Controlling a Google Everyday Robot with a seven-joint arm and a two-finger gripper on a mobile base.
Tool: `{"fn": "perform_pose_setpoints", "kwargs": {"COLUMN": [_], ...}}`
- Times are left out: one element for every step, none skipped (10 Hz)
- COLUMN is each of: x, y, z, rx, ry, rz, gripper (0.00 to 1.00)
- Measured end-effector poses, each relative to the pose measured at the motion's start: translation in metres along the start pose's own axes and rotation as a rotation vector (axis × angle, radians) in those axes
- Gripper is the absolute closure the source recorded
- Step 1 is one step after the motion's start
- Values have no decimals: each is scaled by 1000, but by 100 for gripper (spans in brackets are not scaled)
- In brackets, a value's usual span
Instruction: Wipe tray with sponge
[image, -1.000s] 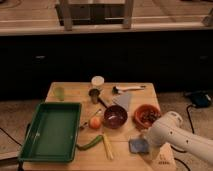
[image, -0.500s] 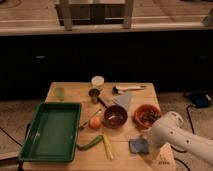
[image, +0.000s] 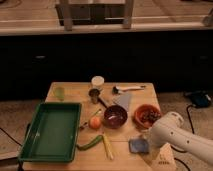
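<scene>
While the sponge (image: 139, 145) lies flat near the front right of the wooden table (image: 135, 91), the tray (image: 31, 131) rests well apart at front left. The gripper (image: 146, 136) hangs just beside the sponge's right edge, spread wide, holding nothing.

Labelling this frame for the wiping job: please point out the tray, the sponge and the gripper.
tray (image: 50, 131): camera view, bare green floor inside the rim.
sponge (image: 139, 146): camera view, middle of its top face.
gripper (image: 146, 135): camera view, its tip, just by the sponge's upper right corner.
</scene>
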Motion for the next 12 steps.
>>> {"fn": "perform_pose_setpoints", "kwargs": {"x": [0, 0, 0, 0, 0, 0, 0, 0, 0, 0, 0, 0], "y": [0, 0, 0, 0, 0, 0, 1, 1, 1, 1, 1, 0], "z": [0, 0, 0, 0, 0, 0, 1, 0, 0, 0, 0, 0], "rx": [0, 0, 0, 0, 0, 0, -2, -1, -1, -1, -2, -1], "ry": [0, 0, 0, -1, -1, -2, -3, -3, -3, -4, -4, -4], "rz": [0, 2, 2, 5, 6, 8, 10, 11, 13, 14, 15, 16], "gripper": [20, 20, 20, 20, 20, 20, 20, 20, 20, 20, 20, 20]}}
